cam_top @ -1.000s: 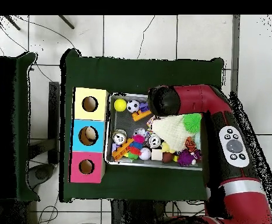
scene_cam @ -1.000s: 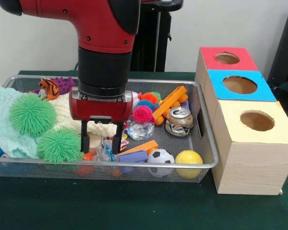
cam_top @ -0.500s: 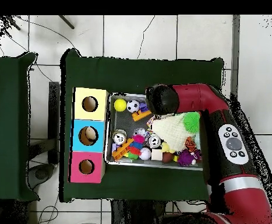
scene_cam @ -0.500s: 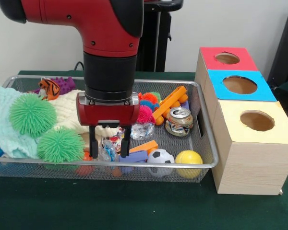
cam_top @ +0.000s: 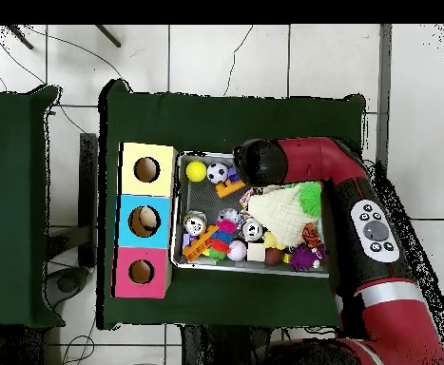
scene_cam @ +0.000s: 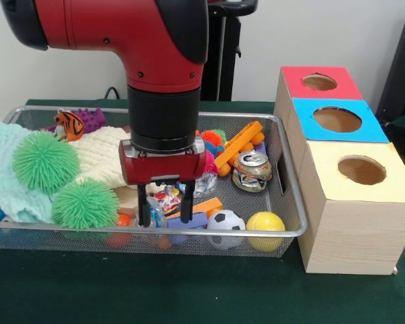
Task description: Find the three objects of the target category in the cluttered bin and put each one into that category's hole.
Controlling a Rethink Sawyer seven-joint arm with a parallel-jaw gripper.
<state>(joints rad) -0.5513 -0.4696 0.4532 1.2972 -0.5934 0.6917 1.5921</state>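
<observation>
A red and black robot arm point(scene_cam: 158, 61) reaches down into a wire mesh bin point(scene_cam: 287, 202) that sits on a dark green table point(scene_cam: 189, 290). Its gripper point(scene_cam: 165, 212) hangs low over the front middle of the bin with its two black fingers point(scene_cam: 143, 209) spread apart, and nothing is held between them. The fingertips hover above small clutter near the bin's front rim: a clear crinkled wrapper point(scene_cam: 163, 199), an orange block point(scene_cam: 202, 206) and a purple block point(scene_cam: 192, 221). Just to the right of these, along the front edge, lie a small soccer ball point(scene_cam: 225, 223) and a yellow ball point(scene_cam: 264, 225). Farther back are a dented drink can point(scene_cam: 252, 170), a long orange bar point(scene_cam: 237, 144) and a pink spiky ball point(scene_cam: 209, 162), partly hidden behind the gripper. On the left side, two green spiky balls point(scene_cam: 45, 160) rest on a pale knitted cloth point(scene_cam: 101, 155), with a small tiger toy point(scene_cam: 70, 123) behind them. Beside the bin stands a row of three wooden boxes, each with a round hole on top: a red box point(scene_cam: 318, 82), a blue box point(scene_cam: 336, 120) and a yellow box point(scene_cam: 360, 171). In the overhead view the arm covers part of the bin near the yellow ball.
</observation>
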